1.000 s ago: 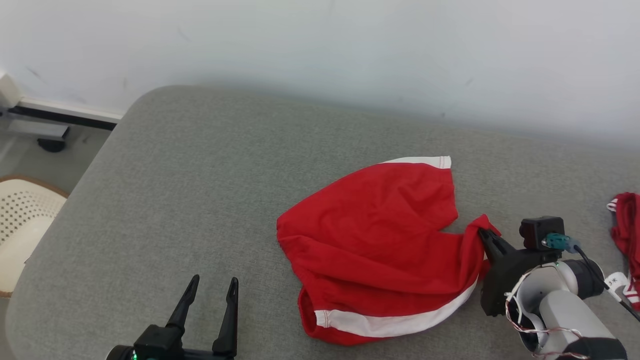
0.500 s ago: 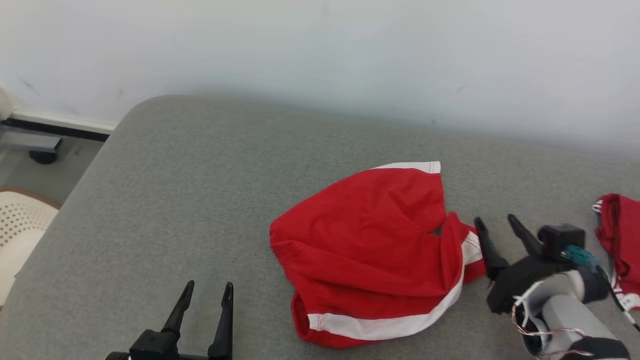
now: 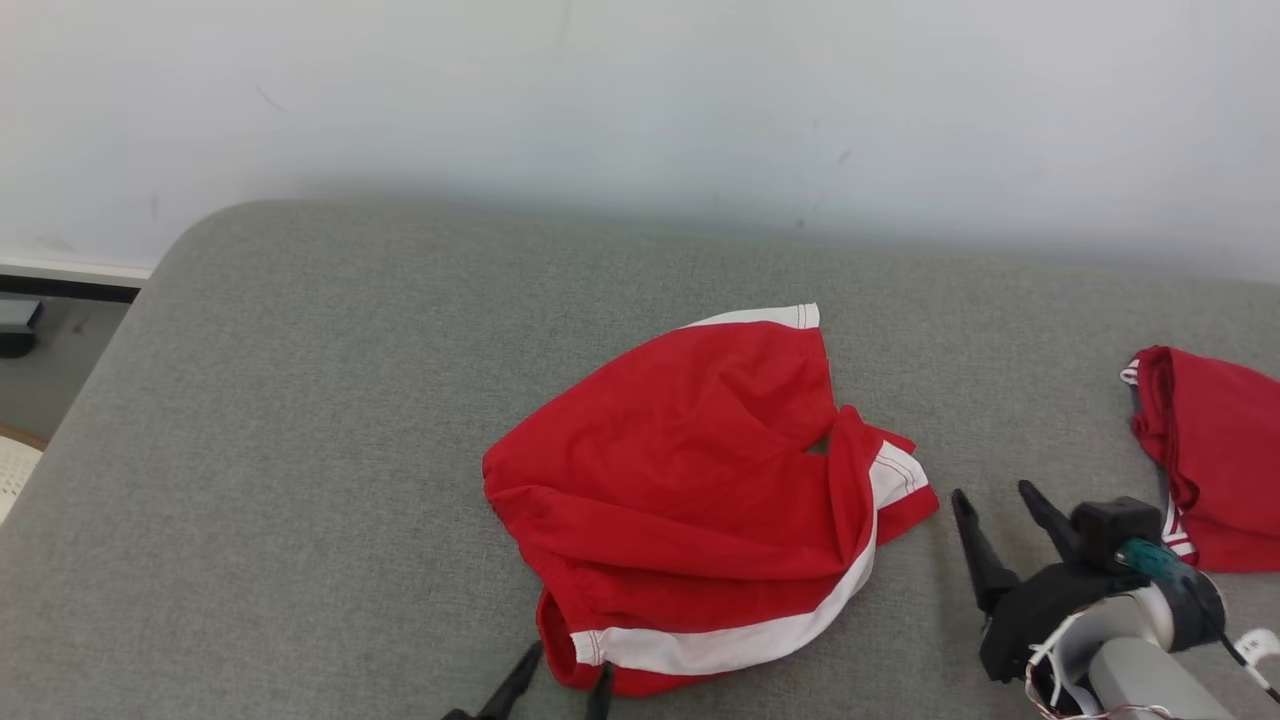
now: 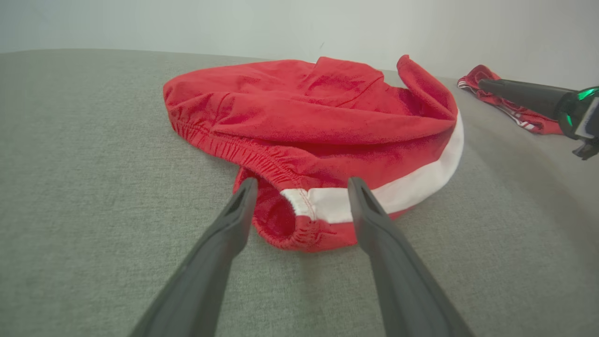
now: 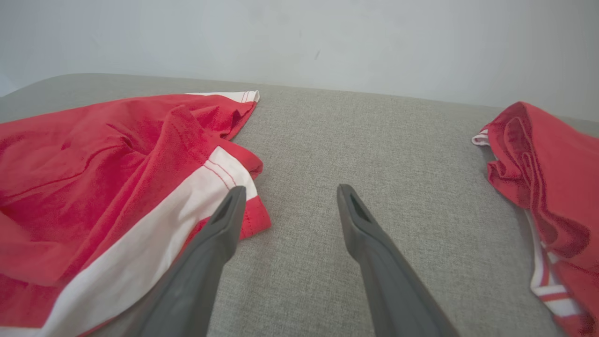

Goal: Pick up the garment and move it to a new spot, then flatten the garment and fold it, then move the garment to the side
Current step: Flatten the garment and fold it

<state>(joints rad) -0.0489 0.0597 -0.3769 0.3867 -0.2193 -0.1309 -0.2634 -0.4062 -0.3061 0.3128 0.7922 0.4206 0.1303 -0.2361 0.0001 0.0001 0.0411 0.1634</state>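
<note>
The garment (image 3: 700, 490) is a pair of red shorts with a white side stripe, lying crumpled on the grey cushion (image 3: 300, 420). My left gripper (image 3: 555, 690) is open at the garment's near corner. In the left wrist view the elastic waistband end (image 4: 304, 224) lies between the open fingers of the left gripper (image 4: 303, 182). My right gripper (image 3: 990, 492) stands open just right of the garment's folded leg hem (image 3: 900, 480), holding nothing. In the right wrist view the right gripper (image 5: 291, 188) is over bare cushion, with the garment (image 5: 93, 178) by its left finger.
A second red piece of clothing (image 3: 1210, 450) lies at the cushion's right edge, right of my right gripper, and shows as red clothing (image 5: 543, 187) in the right wrist view. A pale wall (image 3: 640, 90) runs behind. The cushion drops to the floor (image 3: 50, 350) at the left.
My right gripper has opened, let go of the garment's leg and drawn back toward me. The left gripper has come up to the waistband corner. The head camera has shifted.
</note>
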